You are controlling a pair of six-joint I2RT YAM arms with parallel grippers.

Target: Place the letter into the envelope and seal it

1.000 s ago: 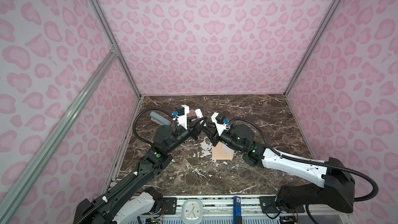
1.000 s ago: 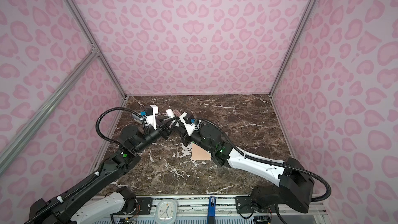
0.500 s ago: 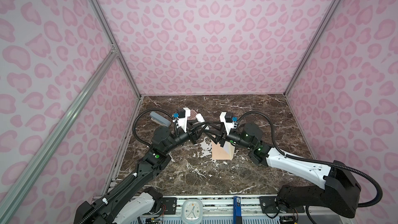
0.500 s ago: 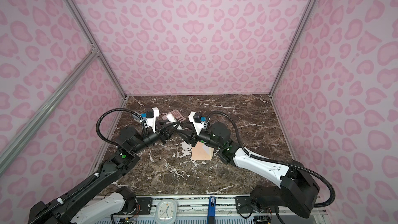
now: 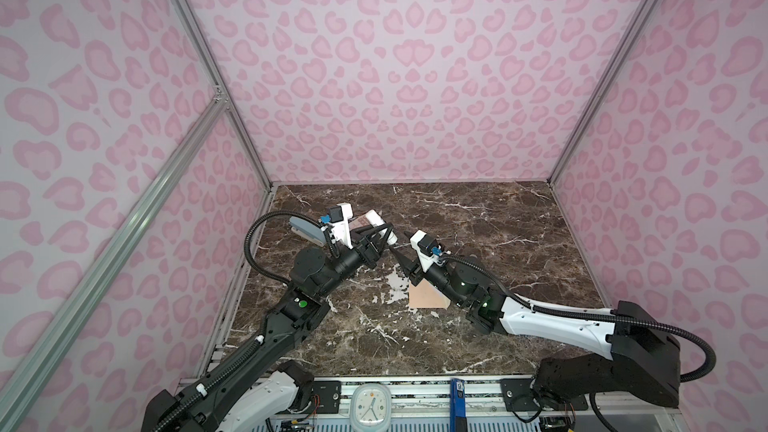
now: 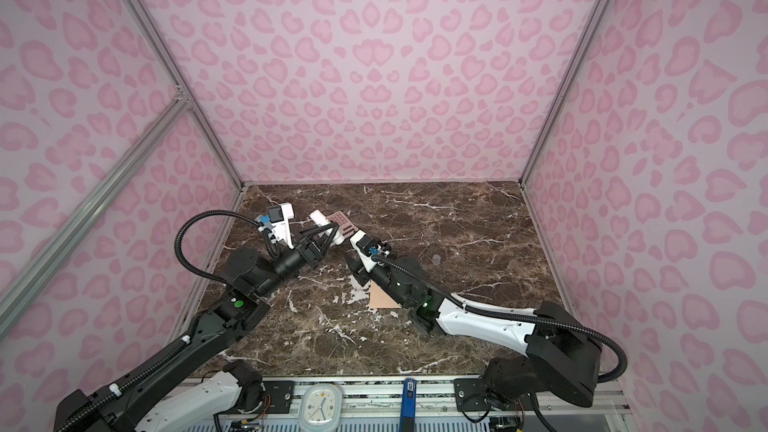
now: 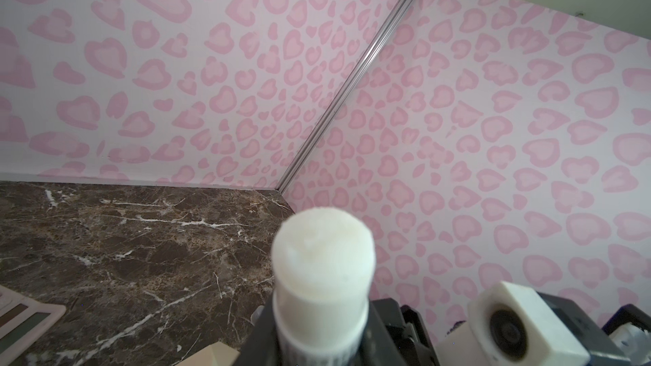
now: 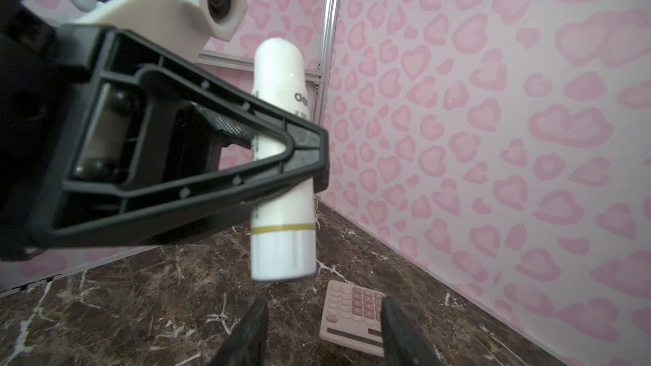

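Near the middle of both top views, over the marble table, the left gripper was clamped across a white glue stick, lifted clear of the surface. The left wrist view showed the stick's far end bare and waxy, so the cap seemed to be off and the stick readied for the flap. Just to the right of it in the top view, the right gripper pointed toward the stick with its jaws parted and nothing between them. Its own wrist view showed the two fingertips spread at the bottom edge, well short of the stick. The envelope lay flat on the table right of centre, partly under the right arm, and neither gripper touched it. It looked parked there while the glue was prepared. I could not pick out the letter as a separate sheet; it was probably already inside, though the white patches beside the envelope could have been marble veining or paper. A pink calculator sat behind the grippers toward the back wall, out of the work. Judged stage: sealing, with no sign that glue was on the flap yet.
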